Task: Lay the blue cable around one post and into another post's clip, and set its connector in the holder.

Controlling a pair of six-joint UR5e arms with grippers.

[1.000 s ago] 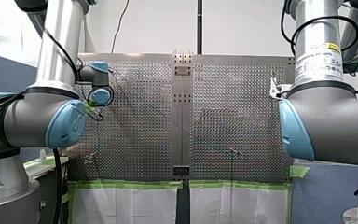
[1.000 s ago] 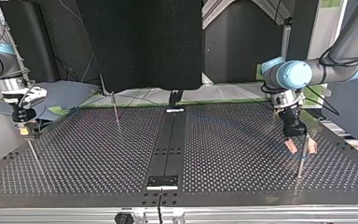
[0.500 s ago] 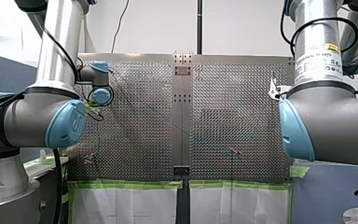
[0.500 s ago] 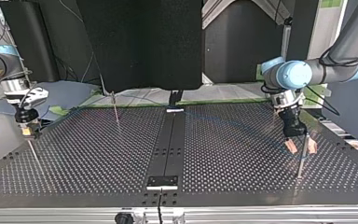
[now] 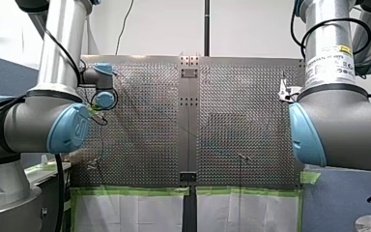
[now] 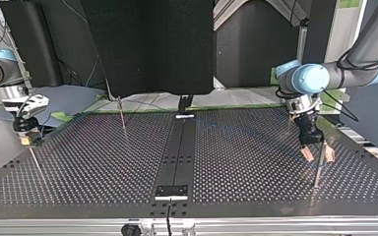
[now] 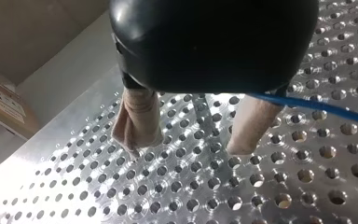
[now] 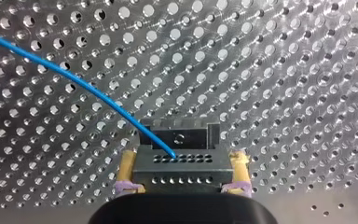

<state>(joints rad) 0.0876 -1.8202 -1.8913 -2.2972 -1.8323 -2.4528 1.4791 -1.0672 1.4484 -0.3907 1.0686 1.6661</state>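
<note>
Right tool (image 8: pixel 182 173) clamping black, seemingly perforated connector (image 8: pixel 182 161), blue cable (image 8: pixel 74 81) curving away

- My right arm's fingers (image 8: pixel 127 169), yellow-padded, press against the two sides of a black connector (image 8: pixel 179 163), which sits between them.
- The connector's face shows two rows of small holes.
- The blue cable (image 8: pixel 74 79) leaves the upper row, about midway between the fingers, and arcs ahead and off to one side over the perforated metal desk (image 8: pixel 284 93).
</note>
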